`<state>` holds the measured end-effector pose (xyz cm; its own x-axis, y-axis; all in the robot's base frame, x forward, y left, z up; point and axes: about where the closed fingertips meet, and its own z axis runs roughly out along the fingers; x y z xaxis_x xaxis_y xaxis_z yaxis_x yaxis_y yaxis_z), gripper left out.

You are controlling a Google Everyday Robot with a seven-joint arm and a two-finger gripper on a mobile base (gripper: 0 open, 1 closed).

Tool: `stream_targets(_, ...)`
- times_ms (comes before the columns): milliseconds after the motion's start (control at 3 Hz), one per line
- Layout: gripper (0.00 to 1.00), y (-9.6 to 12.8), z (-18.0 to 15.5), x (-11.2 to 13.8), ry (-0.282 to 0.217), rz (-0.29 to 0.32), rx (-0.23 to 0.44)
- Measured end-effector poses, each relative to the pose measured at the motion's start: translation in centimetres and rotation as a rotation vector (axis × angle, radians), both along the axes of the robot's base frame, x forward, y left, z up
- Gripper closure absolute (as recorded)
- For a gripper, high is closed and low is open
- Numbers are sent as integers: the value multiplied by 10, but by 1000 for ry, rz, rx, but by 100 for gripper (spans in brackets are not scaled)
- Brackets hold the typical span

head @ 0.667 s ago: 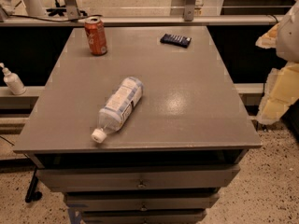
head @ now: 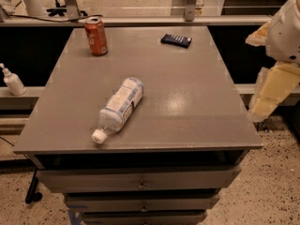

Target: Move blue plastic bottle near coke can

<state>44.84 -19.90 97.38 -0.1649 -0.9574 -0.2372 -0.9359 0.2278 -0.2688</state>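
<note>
The blue plastic bottle lies on its side on the grey table, left of the middle, its white cap pointing at the front edge. The coke can stands upright at the far left corner of the table, well apart from the bottle. My gripper hangs off the right side of the table, beyond its edge and far from both the bottle and the can. It holds nothing that I can see.
A flat dark blue packet lies near the table's far right. A small white pump bottle stands on a ledge to the left. Drawers sit under the tabletop. A rail runs behind the table.
</note>
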Motion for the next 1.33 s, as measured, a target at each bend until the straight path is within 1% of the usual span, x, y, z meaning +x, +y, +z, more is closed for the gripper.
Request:
stream_targets(333,0,49,-10,17,-59,142,9)
stream_targets(667,0,106,-24,34,-134,336,19)
stream_targets(1000,0,152,-41,44,-188,531,12)
stream_targets(1333,0,194,-58,50,-214,701,10)
